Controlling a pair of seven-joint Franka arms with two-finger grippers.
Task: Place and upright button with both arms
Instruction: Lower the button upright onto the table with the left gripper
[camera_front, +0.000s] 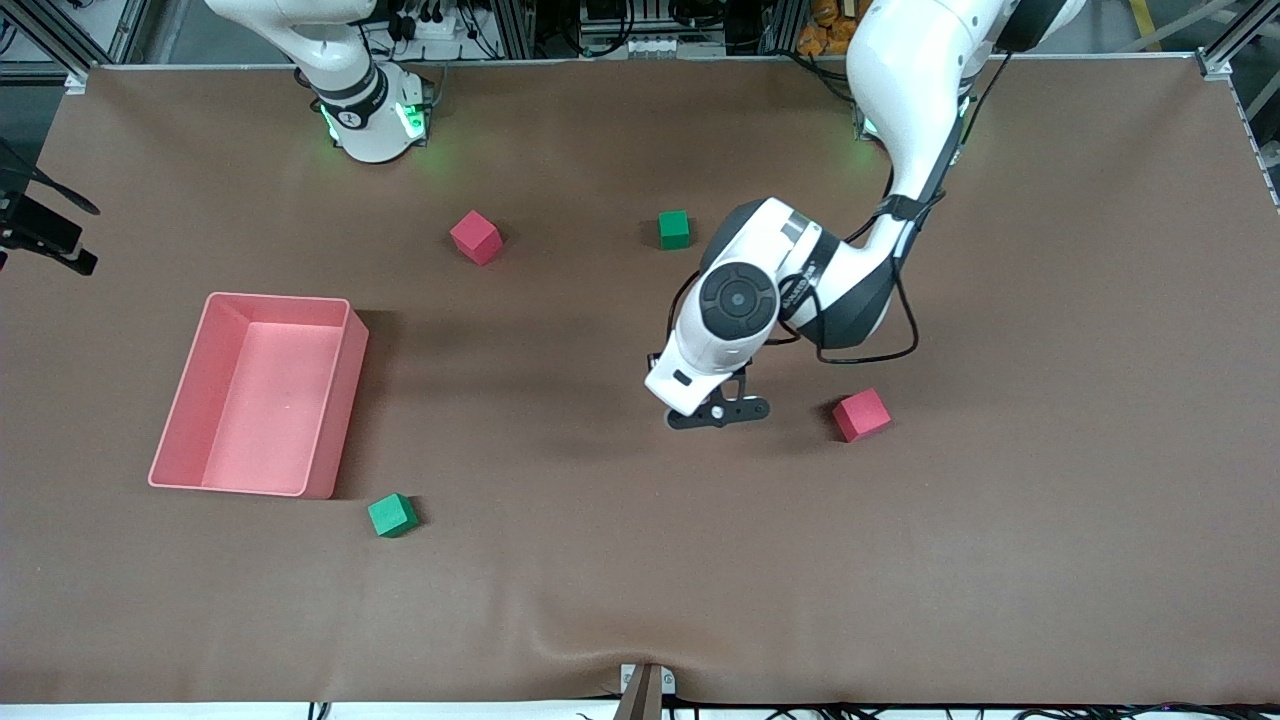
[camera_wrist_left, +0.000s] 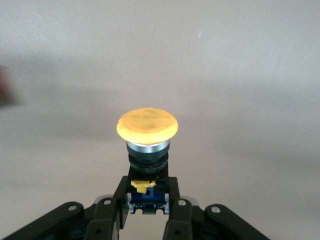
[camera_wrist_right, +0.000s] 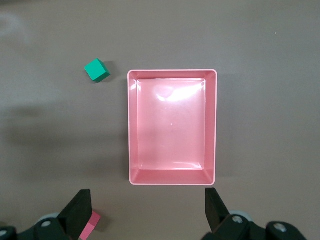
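Observation:
The button (camera_wrist_left: 147, 125) has a round orange cap on a black body with blue and yellow bits at its base. My left gripper (camera_wrist_left: 148, 192) is shut on that base, and the cap points away from the fingers (camera_wrist_left: 172, 200) over bare brown mat. In the front view the left gripper (camera_front: 718, 410) hangs low over the middle of the table and the button is hidden under the wrist. My right gripper (camera_wrist_right: 148, 205) is open and empty, high over the mat beside the pink bin (camera_wrist_right: 131, 125). It shows at the left edge of the front view.
The pink bin (camera_front: 335, 400) stands toward the right arm's end. Nearer the camera than the bin is a green cube (camera_front: 392, 515). A red cube (camera_front: 476, 237) and a green cube (camera_front: 674, 229) lie nearer the bases. Another red cube (camera_front: 861, 414) sits beside the left gripper.

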